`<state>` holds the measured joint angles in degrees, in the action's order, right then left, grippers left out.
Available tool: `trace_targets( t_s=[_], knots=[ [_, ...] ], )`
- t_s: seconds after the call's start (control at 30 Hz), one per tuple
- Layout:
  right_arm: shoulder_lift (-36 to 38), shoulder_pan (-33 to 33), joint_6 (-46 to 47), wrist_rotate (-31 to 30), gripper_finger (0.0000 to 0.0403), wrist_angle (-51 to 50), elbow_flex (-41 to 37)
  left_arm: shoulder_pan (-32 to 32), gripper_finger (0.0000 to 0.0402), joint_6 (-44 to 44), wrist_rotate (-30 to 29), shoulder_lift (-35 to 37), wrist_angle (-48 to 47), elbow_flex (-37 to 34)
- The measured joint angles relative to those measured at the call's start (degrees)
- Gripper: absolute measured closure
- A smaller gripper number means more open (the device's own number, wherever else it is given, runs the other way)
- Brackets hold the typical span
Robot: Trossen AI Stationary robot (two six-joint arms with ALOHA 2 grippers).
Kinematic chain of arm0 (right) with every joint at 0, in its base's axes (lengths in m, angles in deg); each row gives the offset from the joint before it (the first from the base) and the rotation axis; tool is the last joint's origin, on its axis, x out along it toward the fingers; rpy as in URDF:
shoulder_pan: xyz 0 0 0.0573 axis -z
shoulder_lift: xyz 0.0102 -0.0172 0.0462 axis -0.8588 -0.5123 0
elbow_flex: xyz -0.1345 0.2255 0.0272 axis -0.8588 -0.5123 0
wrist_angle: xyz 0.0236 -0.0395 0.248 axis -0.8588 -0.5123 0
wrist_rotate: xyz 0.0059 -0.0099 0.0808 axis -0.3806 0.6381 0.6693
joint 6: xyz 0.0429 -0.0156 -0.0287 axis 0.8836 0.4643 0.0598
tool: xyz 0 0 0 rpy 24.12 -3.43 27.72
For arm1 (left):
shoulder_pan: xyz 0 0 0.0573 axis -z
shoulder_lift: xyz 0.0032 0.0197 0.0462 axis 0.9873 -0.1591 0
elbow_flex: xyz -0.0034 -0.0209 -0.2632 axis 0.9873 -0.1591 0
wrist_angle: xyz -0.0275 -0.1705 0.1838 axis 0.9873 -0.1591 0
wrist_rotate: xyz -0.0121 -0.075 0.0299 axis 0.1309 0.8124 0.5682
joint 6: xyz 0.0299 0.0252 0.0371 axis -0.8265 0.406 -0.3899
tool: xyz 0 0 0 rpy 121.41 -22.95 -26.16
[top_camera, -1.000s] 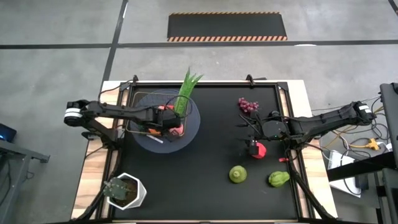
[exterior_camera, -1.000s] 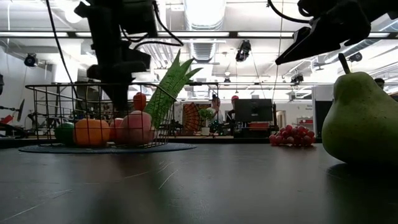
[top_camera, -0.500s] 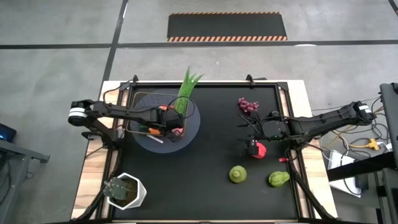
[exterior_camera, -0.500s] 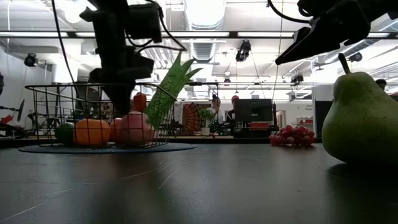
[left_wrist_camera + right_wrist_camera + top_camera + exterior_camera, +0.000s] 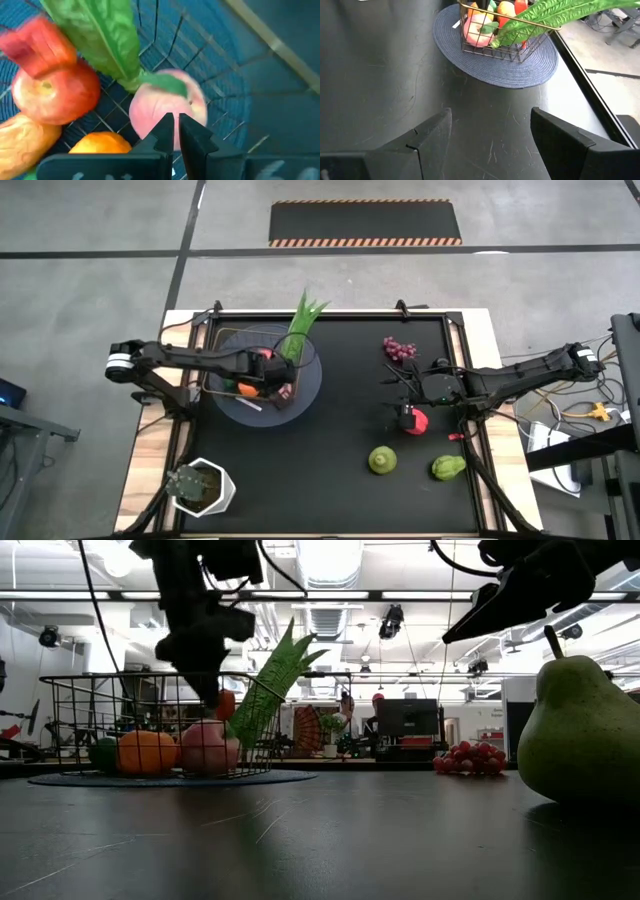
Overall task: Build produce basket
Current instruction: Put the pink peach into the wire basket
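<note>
The wire basket [image 5: 228, 370] stands on its round grey disc [image 5: 312, 385] at the table's far left. It holds a pink peach [image 5: 167, 107], a red apple [image 5: 55, 92], an orange [image 5: 100, 142] and more fruit. The long leafy stalk [image 5: 298, 330] leans on the basket's rim. My left gripper [image 5: 175, 120] is shut and empty just above the peach, level with the basket's rim in the low view [image 5: 210, 692]. My right gripper [image 5: 404, 408] hangs open and empty above the table at the right, beside a red fruit [image 5: 414, 421].
Purple grapes [image 5: 399, 348] lie far right. A round green fruit [image 5: 382, 460], a green pear [image 5: 448, 468] and a thin red chili [image 5: 456, 437] lie near right. A potted plant in a white pot [image 5: 200, 487] stands at the near left corner.
My left gripper has gone up from among the fruit to about the height of the basket's rim, staying over the basket. The pink peach stays in the basket.
</note>
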<state>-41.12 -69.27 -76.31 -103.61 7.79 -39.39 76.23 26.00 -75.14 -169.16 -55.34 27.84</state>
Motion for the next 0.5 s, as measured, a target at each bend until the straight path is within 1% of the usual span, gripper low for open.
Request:
trace_targets(
  t_s=[0.17, 0.23, 0.37, 0.5],
  knots=[
    [0.0, 0.0, -0.1, 0.0, 0.0147, 0.0, 0.0, -0.3, 0.0392, 0.8, -0.6, -0.4, 2.2, -3.8],
    [0.0, 0.0, -0.1, 0.0, 0.0147, 0.0, 0.0, -0.5, 0.0392, 2.1, -2.4, -0.3, 2.1, -4.5],
    [0.0, 0.0, -0.1, -0.4, 0.0147, 0.0, 0.0, -0.6, 0.0392, 4.5, -7.3, 0.1, 1.0, -4.5],
    [0.0, 0.0, 0.6, -1.3, 0.0147, -0.1, 0.0, -0.6, 0.0392, 5.3, -7.9, 0.6, -0.5, -3.8]
  ],
)
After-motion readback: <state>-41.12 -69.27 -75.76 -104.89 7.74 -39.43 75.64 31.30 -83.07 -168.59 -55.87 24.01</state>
